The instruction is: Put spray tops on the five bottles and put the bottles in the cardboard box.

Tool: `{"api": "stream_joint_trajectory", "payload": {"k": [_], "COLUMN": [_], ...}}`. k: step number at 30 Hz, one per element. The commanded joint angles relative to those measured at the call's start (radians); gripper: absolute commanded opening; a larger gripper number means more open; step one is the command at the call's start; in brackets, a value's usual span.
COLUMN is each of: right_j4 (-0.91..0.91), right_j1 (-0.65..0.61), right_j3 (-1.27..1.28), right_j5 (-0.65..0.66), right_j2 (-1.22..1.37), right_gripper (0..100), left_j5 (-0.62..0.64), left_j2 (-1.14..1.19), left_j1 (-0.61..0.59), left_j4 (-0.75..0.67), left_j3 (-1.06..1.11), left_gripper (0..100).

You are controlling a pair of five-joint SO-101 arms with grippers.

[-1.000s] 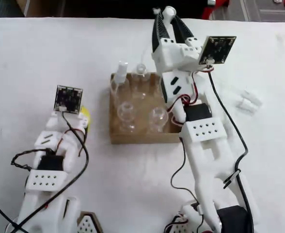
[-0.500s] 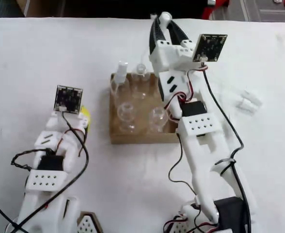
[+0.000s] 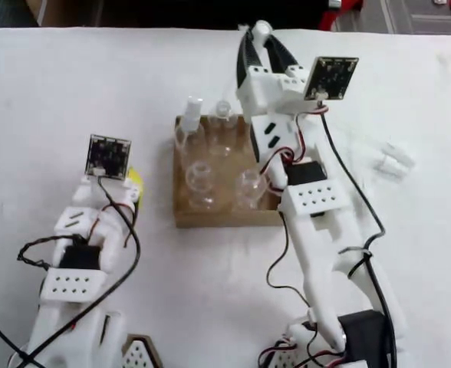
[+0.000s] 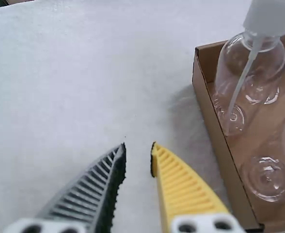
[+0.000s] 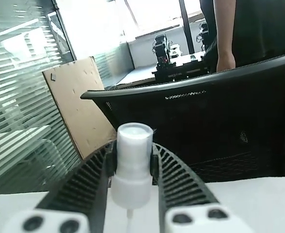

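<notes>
Tool of the right arm (image 3: 261,34) first, in the high view: clamped on a spray top (image 3: 261,27), it has swung a little toward the cardboard box (image 3: 225,217) over the last second and now hardly moves, hanging beyond the box's far wall. I read this as lining up for the next capping. One bottle in the far row, but not its neighbour (image 3: 224,123), seems to carry a top already. The two open bottles (image 3: 200,180) in the near row do not. A fifth I cannot make out; the right arm lies over the box's right side. Loose spray tops (image 3: 394,159) rest on the counter (image 3: 72,77) well to the right.

Left wrist view: the left tool (image 4: 138,150) is at a narrow gap with nothing between its fingers, low over bare counter just beside the box wall. The capped bottle (image 4: 249,63) stands at the far corner, its tube running down inside.

Right wrist view: the tool grips the white top by its body, with the thin tube (image 5: 129,216) hanging below. A black chair (image 5: 229,126) stands behind. That tube must enter a narrow neck, and the tall capped bottle and the arm's own bulk crowd the way.
</notes>
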Motion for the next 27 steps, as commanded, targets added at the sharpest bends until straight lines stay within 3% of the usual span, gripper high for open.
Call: {"api": "stream_joint_trajectory", "payload": {"k": [1,7,27], "right_j4": [-0.019,-0.025,-0.067], "right_j1": [-0.019,-0.047,-0.088], "right_j3": [-0.005,0.002,0.057], "right_j5": [0.035,0.195,0.201], "right_j2": [-0.004,0.073,0.104], "right_gripper": [1.5,1.5,1.5], "left_j5": [-0.012,-0.012,-0.012], "left_j2": [0.001,0.001,0.001], "left_j1": [0.005,0.005,0.005], "left_j4": [-0.035,-0.035,-0.035], "left_j3": [-0.014,-0.014,-0.014], "left_gripper": [9,9,9]}}
